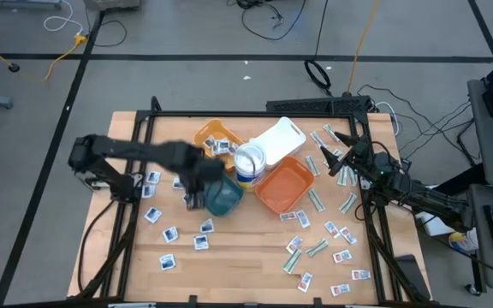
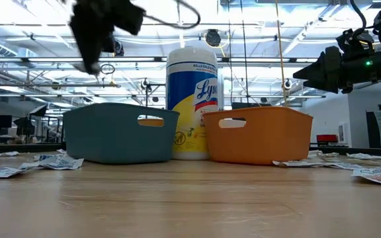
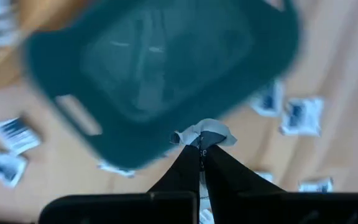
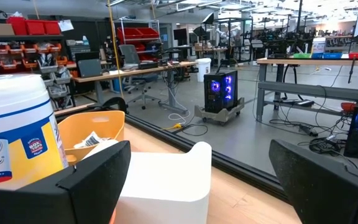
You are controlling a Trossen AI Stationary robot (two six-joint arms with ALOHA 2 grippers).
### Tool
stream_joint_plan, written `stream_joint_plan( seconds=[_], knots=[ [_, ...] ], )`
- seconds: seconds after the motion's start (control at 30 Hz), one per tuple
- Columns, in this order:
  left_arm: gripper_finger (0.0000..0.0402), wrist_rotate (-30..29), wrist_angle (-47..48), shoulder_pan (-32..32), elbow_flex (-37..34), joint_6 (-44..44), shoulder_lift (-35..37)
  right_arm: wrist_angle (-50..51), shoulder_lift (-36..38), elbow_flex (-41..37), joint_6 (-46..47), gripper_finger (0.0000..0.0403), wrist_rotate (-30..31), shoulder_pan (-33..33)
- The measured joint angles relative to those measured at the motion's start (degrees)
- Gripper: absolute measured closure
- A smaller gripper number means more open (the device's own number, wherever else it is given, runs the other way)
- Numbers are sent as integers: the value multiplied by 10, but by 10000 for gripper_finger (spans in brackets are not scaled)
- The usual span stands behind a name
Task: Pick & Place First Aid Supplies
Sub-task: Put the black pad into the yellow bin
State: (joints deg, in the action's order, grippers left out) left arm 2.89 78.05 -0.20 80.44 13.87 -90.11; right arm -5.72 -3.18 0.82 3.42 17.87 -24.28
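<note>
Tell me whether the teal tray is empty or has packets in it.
Empty so far: the left wrist view shows the teal tray's bare floor, while the left end effector holds a packet above its rim.

Before me the wooden table [image 1: 229,257] carries four plastic trays grouped around a white round tub [image 1: 249,162] with a yellow and blue label. The teal tray [image 1: 223,197] sits nearest my left side, touching the tub; the orange tray [image 1: 282,186] stands just beside the tub on the other side. Behind them lie a yellow tray [image 1: 216,137] and a white tray [image 1: 279,139]. Black cables [image 1: 319,73] trail over the grey floor beyond the table.
</note>
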Motion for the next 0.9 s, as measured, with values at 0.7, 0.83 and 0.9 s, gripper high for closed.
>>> stream_joint_plan(
  seconds=[0.7, 0.83, 0.9],
  knots=[
    [395, -1, 20, 346, 89, -80, -77, 0, 0, 0, 0, 26, 0, 0],
    [395, 0, 19, 364, 149, -100, -137, 0, 0, 0, 0, 26, 0, 0],
    [395, 0, 14, 368, 171, -108, -170, 0, 0, 0, 0, 26, 0, 0]
  ],
)
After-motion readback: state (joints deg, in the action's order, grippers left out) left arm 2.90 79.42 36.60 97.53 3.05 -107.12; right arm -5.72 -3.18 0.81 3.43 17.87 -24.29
